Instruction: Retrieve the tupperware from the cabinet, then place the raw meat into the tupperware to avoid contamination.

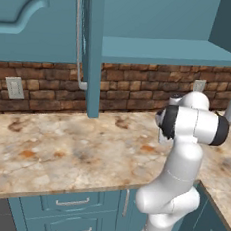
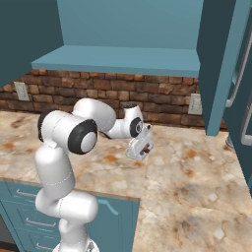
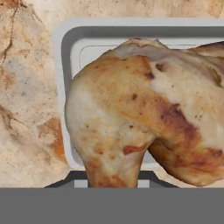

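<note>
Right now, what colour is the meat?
Mottled tan and brown meat, clearest in the hand view.

- Left base view: behind-left of arm, looks forward/down over marble counter (image 1: 60, 147), brick wall, open cabinet (image 1: 163, 50).
- Right base view: behind-right, same counter, cabinet shelf.
- Hand view: very close, facing down onto raw meat (image 3: 144, 109) above tupperware (image 3: 65, 39).

The raw meat (image 3: 144, 113), close to the camera, hangs over the tupperware (image 3: 65, 39) on the marble counter (image 3: 26, 87).
</note>
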{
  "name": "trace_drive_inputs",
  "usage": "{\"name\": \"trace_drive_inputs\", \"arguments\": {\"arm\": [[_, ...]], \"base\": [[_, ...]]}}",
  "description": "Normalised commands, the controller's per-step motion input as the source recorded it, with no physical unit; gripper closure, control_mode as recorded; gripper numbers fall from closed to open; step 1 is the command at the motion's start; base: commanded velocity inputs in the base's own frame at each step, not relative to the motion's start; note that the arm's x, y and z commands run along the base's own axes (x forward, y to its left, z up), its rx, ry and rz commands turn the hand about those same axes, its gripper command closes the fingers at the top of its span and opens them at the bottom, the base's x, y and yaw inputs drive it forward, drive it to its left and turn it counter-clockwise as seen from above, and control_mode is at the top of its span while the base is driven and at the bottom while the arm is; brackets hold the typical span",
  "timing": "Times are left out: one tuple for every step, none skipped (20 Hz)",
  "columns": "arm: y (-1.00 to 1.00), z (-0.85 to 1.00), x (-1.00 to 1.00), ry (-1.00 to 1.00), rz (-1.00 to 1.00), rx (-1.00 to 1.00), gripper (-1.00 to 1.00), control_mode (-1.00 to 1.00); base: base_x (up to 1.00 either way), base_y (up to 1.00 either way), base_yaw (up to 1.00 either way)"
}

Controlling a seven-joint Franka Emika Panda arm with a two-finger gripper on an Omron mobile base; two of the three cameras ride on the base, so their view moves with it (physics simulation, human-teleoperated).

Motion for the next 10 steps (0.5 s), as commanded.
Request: {"name": "trace_drive_inputs", "arguments": {"arm": [[0.0, -0.1, 0.29, 0.0, 0.01, 0.0, 1.0, -1.0], [0.0, -0.1, 0.28, 0.0, 0.01, 0.0, 1.0, -1.0], [0.0, -0.12, 0.28, 0.0, 0.01, 0.0, 1.0, -1.0], [0.0, -0.14, 0.26, 0.0, 0.01, 0.0, 1.0, -1.0], [0.0, -0.15, 0.25, 0.0, 0.01, 0.0, 1.0, -1.0], [-0.01, -0.15, 0.23, 0.01, 0.01, 0.0, 1.0, -1.0], [-0.06, -0.15, 0.19, 0.01, 0.0, 0.0, 1.0, -1.0], [-0.12, -0.16, 0.15, 0.01, 0.0, 0.0, 1.0, -1.0], [-0.15, -0.15, 0.11, 0.02, 0.0, 0.0, 1.0, -1.0], [-0.16, -0.15, 0.09, 0.02, 0.0, 0.0, 1.0, -1.0]], "base": [[0.0, 0.0, 0.0], [0.0, 0.0, 0.0], [0.0, 0.0, 0.0], [0.0, 0.0, 0.0], [0.0, 0.0, 0.0], [0.0, 0.0, 0.0], [0.0, 0.0, 0.0], [0.0, 0.0, 0.0], [0.0, 0.0, 0.0], [0.0, 0.0, 0.0]]}}
